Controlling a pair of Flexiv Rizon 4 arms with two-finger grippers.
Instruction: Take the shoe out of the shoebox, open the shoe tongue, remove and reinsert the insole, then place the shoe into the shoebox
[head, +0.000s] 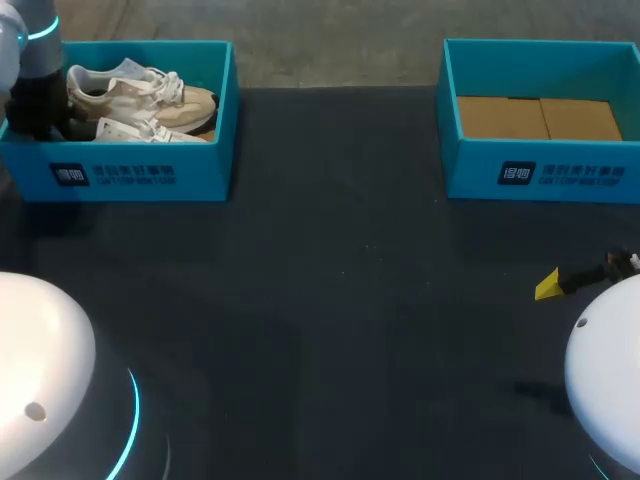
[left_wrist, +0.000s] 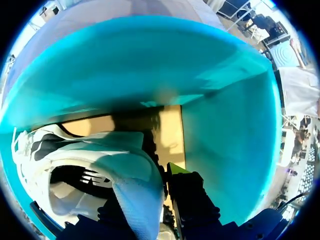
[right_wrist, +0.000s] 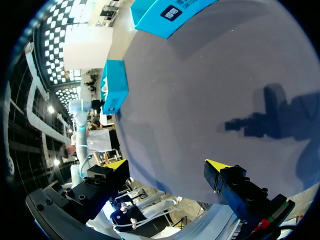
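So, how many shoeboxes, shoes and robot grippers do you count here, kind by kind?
Teal shoeboxes: 2, one at the left and one at the right.
Sneakers: 2, both in the left box; the nearer one is partly hidden.
Grippers: 2, the left gripper and the right gripper.
Total: 6

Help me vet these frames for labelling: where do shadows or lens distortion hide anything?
Head view: even light, only faint shadows on the table. Left wrist view: the shoebox wall bows strongly, and shade darkens the shoe opening. Right wrist view: a crisp arm shadow falls on the table ahead of the right end effector, hiding nothing.
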